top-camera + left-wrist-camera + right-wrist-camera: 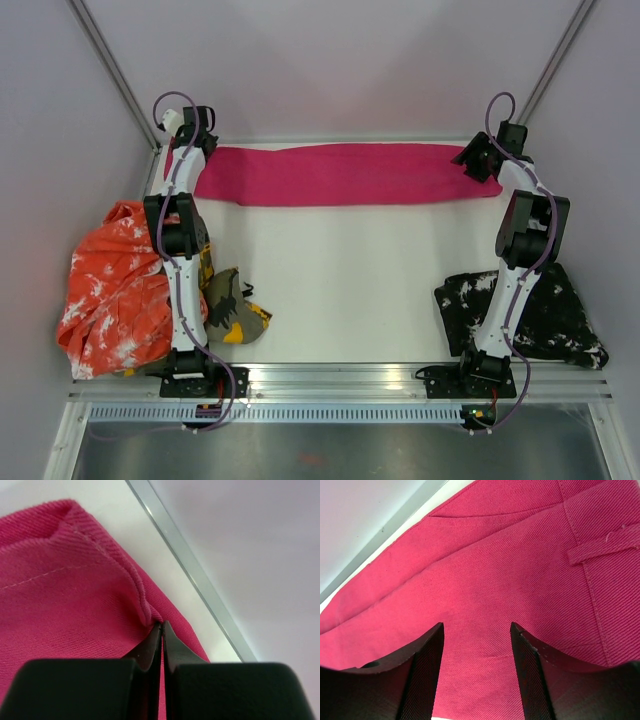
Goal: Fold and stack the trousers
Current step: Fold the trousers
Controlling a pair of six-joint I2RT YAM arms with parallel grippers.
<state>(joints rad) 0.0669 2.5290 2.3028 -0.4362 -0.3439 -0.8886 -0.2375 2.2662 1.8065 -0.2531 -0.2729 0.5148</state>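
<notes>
The magenta-pink trousers [340, 173] lie as a long band across the far side of the table. At their left end my left gripper [186, 143] is shut on the hem; the left wrist view shows the pink cloth [65, 600] pinched between the closed jaws of the left gripper [162, 625]. My right gripper [478, 163] hovers at the right, waistband end. In the right wrist view the right gripper [476, 627] stands open over the trousers [495, 580], nothing between its fingers. Orange-white trousers [110, 290], camouflage trousers [235, 310] and black splattered trousers [545, 312] lie nearer the front.
Metal rails [110, 60] rise at the back corners, and a metal strip [195, 575] edges the table's far side. The table's front rail [340, 378] carries both arm bases. White tabletop [340, 280] shows between the cloth heaps.
</notes>
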